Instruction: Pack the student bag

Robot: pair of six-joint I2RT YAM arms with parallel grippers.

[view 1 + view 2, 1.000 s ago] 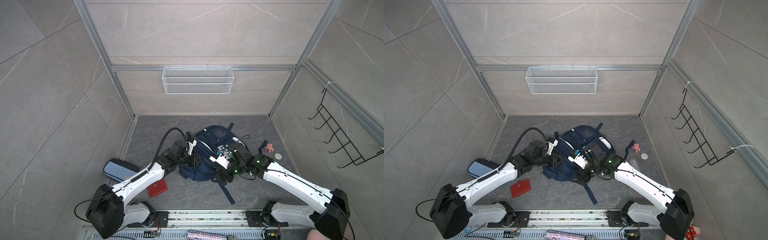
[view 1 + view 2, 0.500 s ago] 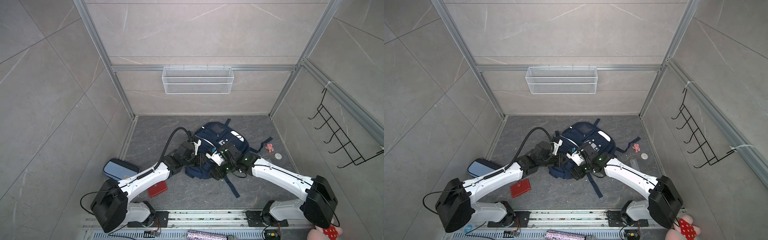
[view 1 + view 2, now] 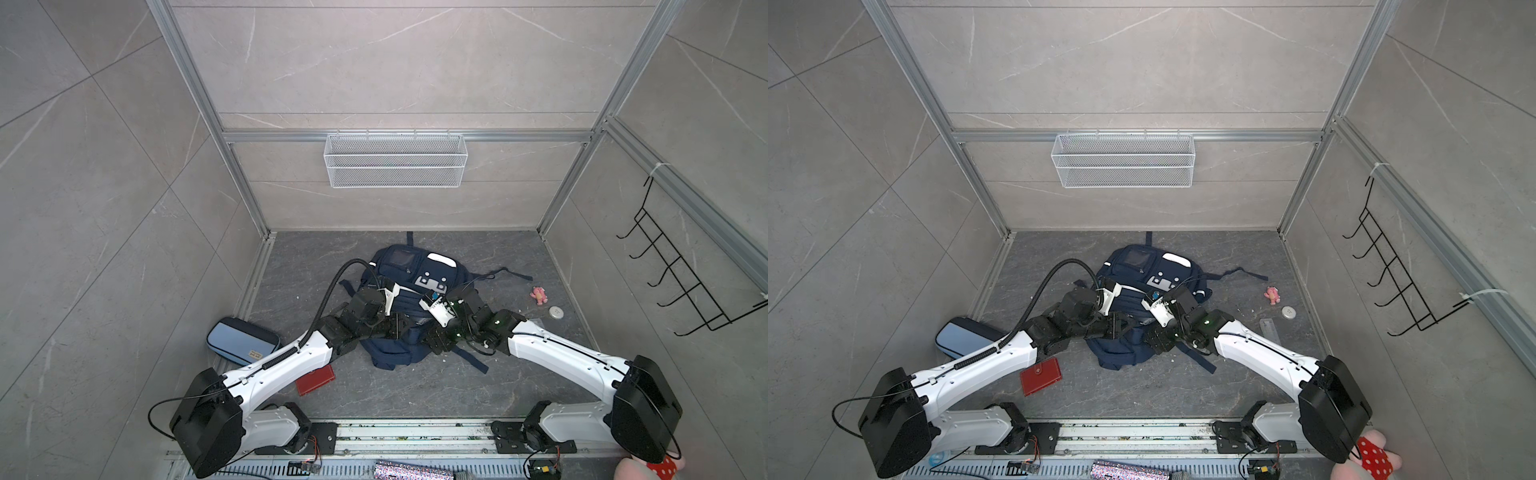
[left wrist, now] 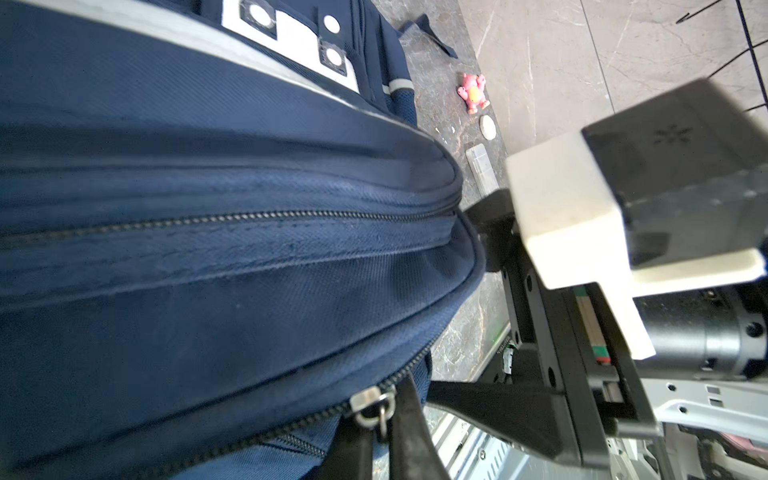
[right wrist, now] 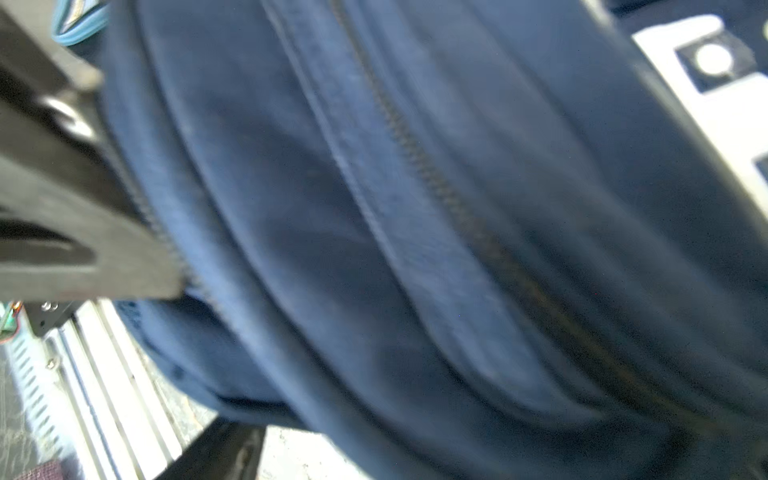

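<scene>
BAG: bag (image 3: 415, 270) mid-floor, patched face toward 12 o'clock | GRIP: your left gripper (image 4: 380, 419) pinches the zip pull (image 4: 372, 409); right gripper (image 4: 451, 303) spread wide at the bag's 5 o'clock edge | RISK: unanchored, the bag may drag with the zip, or the pull may slip | CHANGE: bag has twisted since a second ago

Lower left lie a light-blue zip pencil case (image 3: 243, 340) and a flat red wallet (image 3: 316, 380). Right of centre sit a small pink toy figure (image 3: 539, 295), a round white disc (image 3: 556, 312) and a clear ruler (image 3: 1270, 328).
</scene>
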